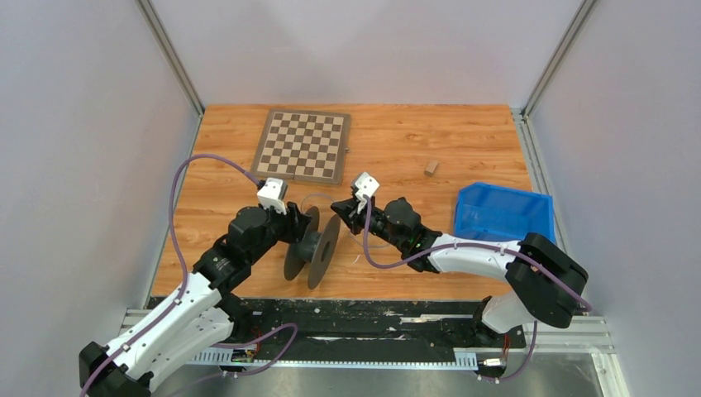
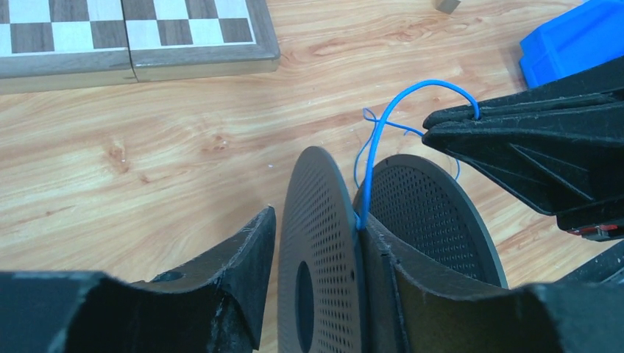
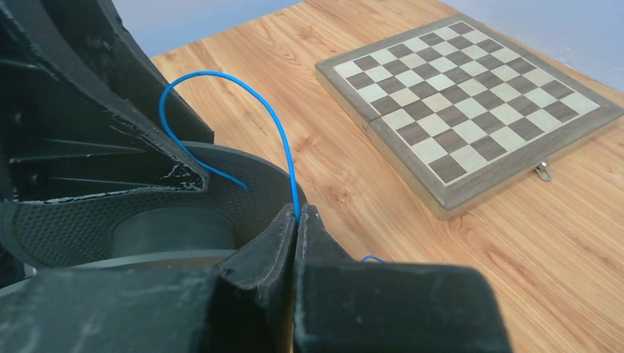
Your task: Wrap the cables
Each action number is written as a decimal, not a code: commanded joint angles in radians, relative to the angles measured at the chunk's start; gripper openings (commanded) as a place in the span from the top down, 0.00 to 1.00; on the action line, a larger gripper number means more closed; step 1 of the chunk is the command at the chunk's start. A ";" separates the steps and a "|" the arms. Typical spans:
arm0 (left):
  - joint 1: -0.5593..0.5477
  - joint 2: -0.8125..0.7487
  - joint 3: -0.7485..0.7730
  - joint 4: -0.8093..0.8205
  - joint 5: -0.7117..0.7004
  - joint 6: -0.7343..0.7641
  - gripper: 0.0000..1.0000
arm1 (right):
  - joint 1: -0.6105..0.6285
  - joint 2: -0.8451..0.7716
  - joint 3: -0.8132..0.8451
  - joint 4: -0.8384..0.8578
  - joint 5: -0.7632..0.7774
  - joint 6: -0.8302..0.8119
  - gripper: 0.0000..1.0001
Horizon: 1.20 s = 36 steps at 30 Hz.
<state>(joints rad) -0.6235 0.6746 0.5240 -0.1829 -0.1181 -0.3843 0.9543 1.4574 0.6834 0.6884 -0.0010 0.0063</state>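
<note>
Standing on edge on the table (image 1: 397,149), a black spool (image 1: 312,248) is seen between the two arms. Its axis runs roughly left to right, and one perforated flange faces each gripper. The left gripper (image 2: 316,220) is set astride the flange nearer to it. One finger lies between the flanges against that disc's inner face, while a sliver of wood shows between the other finger and the outer face. The jaws stand partway apart; whether the flange is actually clamped cannot be told.

The right gripper (image 3: 298,215) is closed tight, and the cable (image 2: 379,140) — a thin blue wire — is pinched between its fingertips. From that pinch the wire is seen to rise in one tall arch and drop into the gap between the flanges, so its long run lies along the line from right gripper to spool. Finer, slacker loops of the same wire are seen low down behind the arch, just beyond the spool. In the top view the wire can barely be made out.

Farther back a chessboard (image 1: 302,146) is laid flat, with a small wooden block (image 1: 431,167) well to its right. A blue bin (image 1: 503,211) is set beside the right arm.
</note>
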 commanded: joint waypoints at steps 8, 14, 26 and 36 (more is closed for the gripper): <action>0.002 -0.040 -0.010 -0.046 0.039 -0.025 0.56 | 0.010 0.009 -0.040 0.095 -0.079 0.056 1.00; 0.003 -0.024 0.004 -0.044 0.065 -0.018 0.55 | 0.010 0.011 -0.042 0.094 -0.078 0.063 1.00; 0.002 -0.004 0.010 -0.036 0.057 -0.021 0.44 | 0.010 0.002 -0.058 0.065 -0.093 0.040 1.00; 0.002 -0.005 0.005 -0.021 0.069 -0.025 0.41 | 0.010 0.029 -0.084 0.112 -0.125 -0.078 1.00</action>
<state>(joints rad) -0.6209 0.6586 0.5186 -0.2199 -0.0605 -0.4026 0.9565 1.4612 0.6125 0.7792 -0.0639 -0.0154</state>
